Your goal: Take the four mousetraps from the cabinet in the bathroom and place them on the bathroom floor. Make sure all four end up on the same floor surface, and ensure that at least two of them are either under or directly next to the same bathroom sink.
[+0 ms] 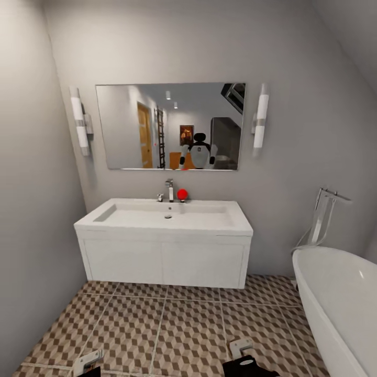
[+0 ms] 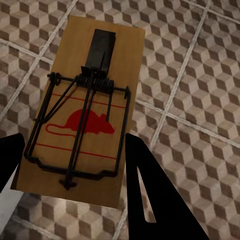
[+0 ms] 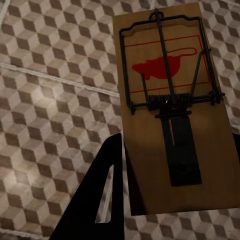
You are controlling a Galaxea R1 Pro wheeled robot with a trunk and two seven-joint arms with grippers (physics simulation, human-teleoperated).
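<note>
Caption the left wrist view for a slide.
Left gripper holds a mousetrap above the cube-patterned floor.

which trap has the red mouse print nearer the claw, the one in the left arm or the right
The mousetrap in the left claw: its red mouse sits at the end by the fingers. On the mousetrap in the right claw, the mouse is at the far end.

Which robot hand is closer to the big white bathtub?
The right one. The right gripper, holding a mousetrap, sits low over the floor near the bathtub. The left gripper, holding another mousetrap, is across the floor, by the left wall.
</note>
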